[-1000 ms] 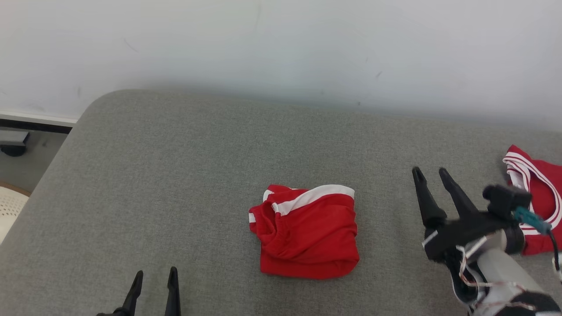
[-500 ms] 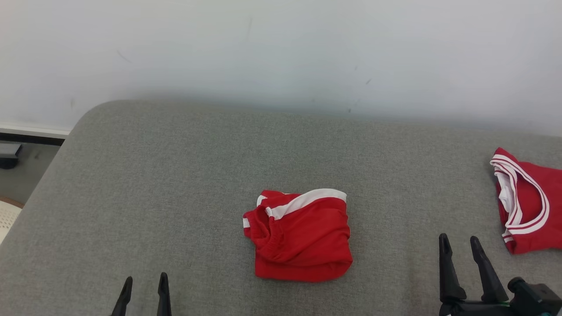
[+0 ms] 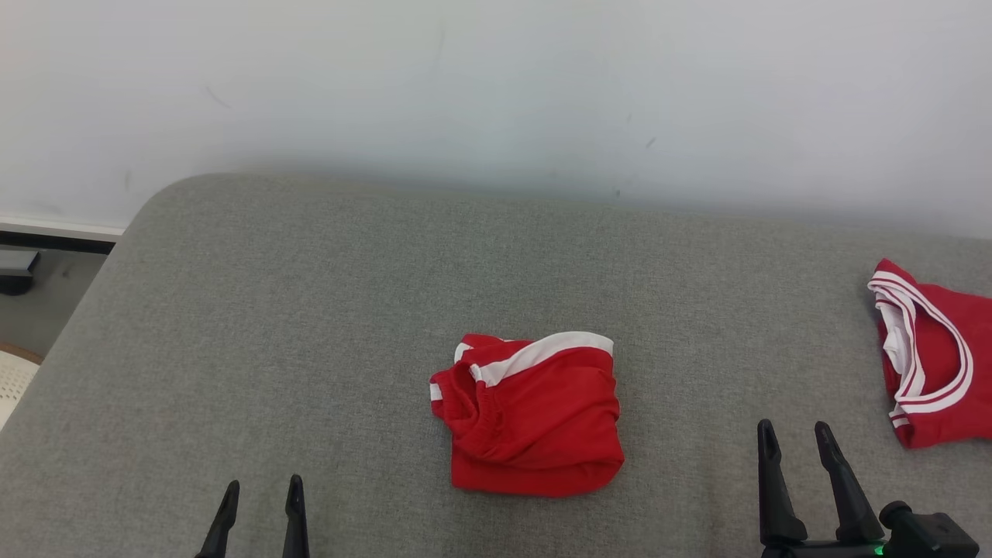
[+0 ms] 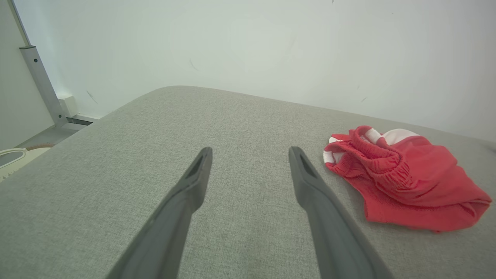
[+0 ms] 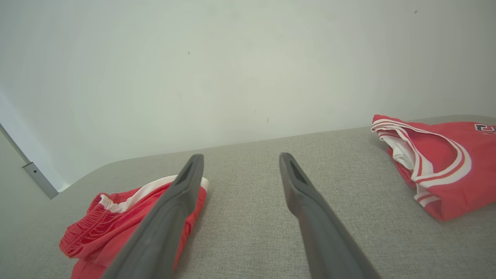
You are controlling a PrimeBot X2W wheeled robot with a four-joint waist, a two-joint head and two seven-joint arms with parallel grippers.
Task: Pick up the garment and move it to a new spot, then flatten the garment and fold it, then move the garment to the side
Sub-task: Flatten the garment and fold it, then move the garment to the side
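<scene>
A red garment with a white band, a bundled pair of shorts (image 3: 535,418), lies mid-surface on the grey cushion (image 3: 310,310). It also appears in the left wrist view (image 4: 403,182) and the right wrist view (image 5: 87,232). A second red garment, a folded jersey with white trim (image 3: 942,372) (image 5: 438,162), lies at the far right edge. My left gripper (image 3: 263,484) (image 4: 250,149) is open and empty, low at the left, apart from the shorts. My right gripper (image 3: 793,426) (image 5: 240,155) is open and empty, between the shorts and the jersey, touching neither.
A pale wall stands right behind the cushion. The cushion's rounded left edge drops to the floor, where a white perforated object (image 3: 12,380) and a dark baseboard (image 3: 54,240) show. Bare grey fabric lies left of the shorts.
My right gripper has drawn back from beside the jersey toward the near edge, still open. The head view has shifted slightly. Both garments lie as before.
</scene>
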